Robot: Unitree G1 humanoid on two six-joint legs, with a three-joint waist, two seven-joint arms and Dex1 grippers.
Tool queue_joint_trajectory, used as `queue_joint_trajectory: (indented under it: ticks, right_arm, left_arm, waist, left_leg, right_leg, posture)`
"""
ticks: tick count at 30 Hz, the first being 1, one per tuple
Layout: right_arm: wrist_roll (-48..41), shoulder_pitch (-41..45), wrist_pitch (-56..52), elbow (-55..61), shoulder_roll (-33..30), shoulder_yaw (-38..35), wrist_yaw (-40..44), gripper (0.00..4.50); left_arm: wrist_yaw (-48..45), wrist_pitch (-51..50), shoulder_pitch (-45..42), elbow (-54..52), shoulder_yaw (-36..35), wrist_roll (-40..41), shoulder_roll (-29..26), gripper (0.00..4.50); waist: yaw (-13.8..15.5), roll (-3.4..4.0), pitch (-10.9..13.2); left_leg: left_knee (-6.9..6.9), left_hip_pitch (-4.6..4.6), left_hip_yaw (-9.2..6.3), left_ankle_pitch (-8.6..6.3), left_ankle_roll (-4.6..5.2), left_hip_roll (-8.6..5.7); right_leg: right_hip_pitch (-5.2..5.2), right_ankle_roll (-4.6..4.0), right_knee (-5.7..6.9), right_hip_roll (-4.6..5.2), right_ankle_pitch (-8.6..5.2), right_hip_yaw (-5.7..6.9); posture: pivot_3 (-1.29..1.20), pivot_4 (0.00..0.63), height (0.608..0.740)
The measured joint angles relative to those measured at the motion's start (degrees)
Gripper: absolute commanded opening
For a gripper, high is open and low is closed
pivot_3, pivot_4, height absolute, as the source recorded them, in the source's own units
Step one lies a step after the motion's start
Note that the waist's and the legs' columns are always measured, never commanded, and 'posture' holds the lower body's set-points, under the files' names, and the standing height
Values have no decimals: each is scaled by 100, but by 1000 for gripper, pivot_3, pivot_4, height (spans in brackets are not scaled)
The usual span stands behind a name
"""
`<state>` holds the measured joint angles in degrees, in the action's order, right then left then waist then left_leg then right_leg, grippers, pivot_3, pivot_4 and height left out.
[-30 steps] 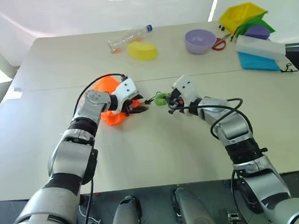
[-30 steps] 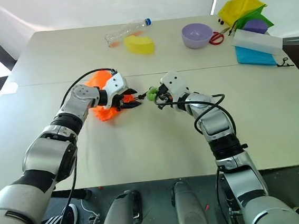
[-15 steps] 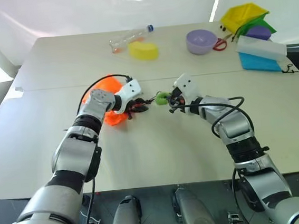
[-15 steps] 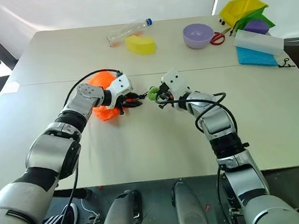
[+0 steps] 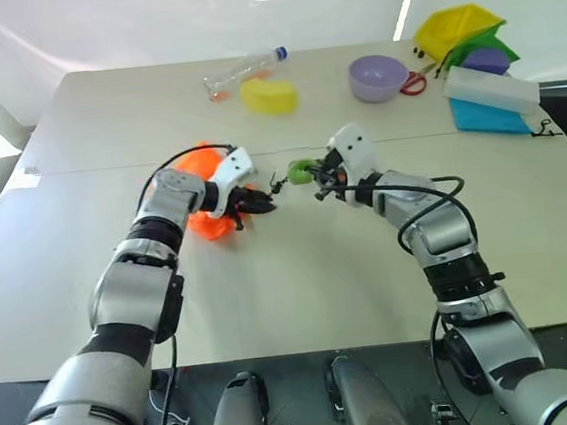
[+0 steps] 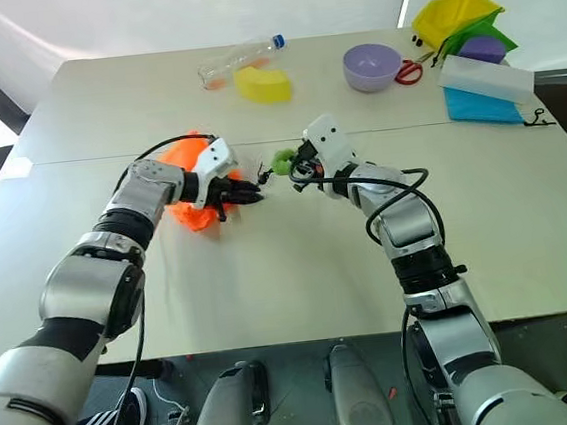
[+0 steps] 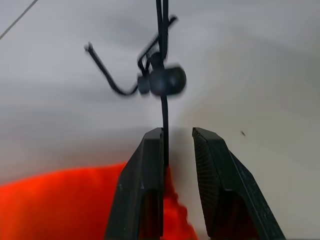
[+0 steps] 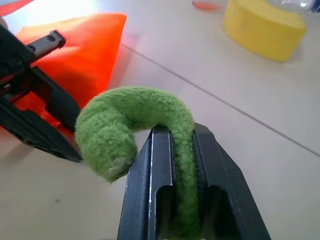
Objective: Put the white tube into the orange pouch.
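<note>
Since a second ago, the right gripper (image 5: 318, 183) has been raised a little, and the green ring (image 5: 301, 172) clamped between its closed fingers has been carried up and slightly away from the robot with it. Over the same second the left gripper (image 5: 254, 203) has been drawn in from a wider spread, so that its fingers now stand only a narrow gap apart at the mouth of the orange pouch (image 5: 199, 168); the thin dark cord (image 7: 163, 125) is seen running between them in the left wrist view, lying along one finger, and whether it is actually pinched cannot be told. A dark round cord stopper (image 7: 165, 81) is seen on the cord just beyond the fingertips. The pouch lies on the table (image 5: 300, 281) under and behind the left wrist, much where it lay before, and the cord is stretched from it toward the ring. The white tube lies at the far right of the table. At the far edge of the table, a clear bottle (image 5: 245, 71), a yellow sponge (image 5: 270, 94) and a purple bowl (image 5: 379, 77) are left unmoved.
</note>
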<state>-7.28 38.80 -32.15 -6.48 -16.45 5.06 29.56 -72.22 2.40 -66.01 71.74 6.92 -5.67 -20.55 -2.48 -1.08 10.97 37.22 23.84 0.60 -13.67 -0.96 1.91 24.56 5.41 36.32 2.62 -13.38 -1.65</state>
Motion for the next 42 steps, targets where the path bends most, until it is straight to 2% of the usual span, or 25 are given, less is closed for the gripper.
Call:
queue_joint_trajectory:
  ticks: [12,16,19,24,35,41,42]
  right_arm:
    - [30,1,87,-164,-74,-7,-106,0]
    - [40,0,209,-168,-95,7,-100,0]
    - [38,0,238,-168,-67,26,-99,0]
    - [35,0,239,-176,-61,26,-100,0]
    - [37,2,243,-187,-15,31,-105,0]
    - [40,2,244,-190,-11,31,-129,0]
    - [39,2,244,-190,-10,31,-130,0]
  left_arm:
    - [-539,-149,262,-287,-120,138,-371,980]
    - [-339,-299,276,-288,-470,462,-201,980]
    - [-294,-643,265,-281,-742,759,-26,1755]
    - [28,-200,254,-289,-715,683,65,4238]
    - [780,308,59,-131,-653,550,672,4238]
    - [1207,309,40,28,-534,308,759,4238]
    - [1264,315,39,28,-532,276,761,4003]
  waist:
    - [17,0,0]
    - [21,0,0]
    - [24,0,0]
    - [18,0,0]
    - [30,0,0]
    - [8,0,0]
    - [12,0,0]
  left_leg:
    - [2,3,-3,0,0,-1]
    - [6,2,-5,0,0,-1]
    - [8,6,-5,0,0,-2]
    - [6,4,-7,0,0,-2]
    - [8,6,-8,0,0,-4]
    - [8,5,-10,0,0,-4]
    - [8,4,-11,0,0,-4]
  right_leg:
    - [0,0,2,2,0,1]
    - [0,0,5,2,0,2]
    - [0,0,6,2,0,2]
    - [1,0,6,2,0,3]
    - [1,0,7,2,0,4]
    - [1,0,9,1,0,4]
    - [1,0,9,1,0,4]
  posture:
    - [0,150,740]
    - [0,150,740]
    - [0,150,740]
    - [0,150,740]
    - [0,150,740]
    - [0,150,740]
    - [0,150,740]
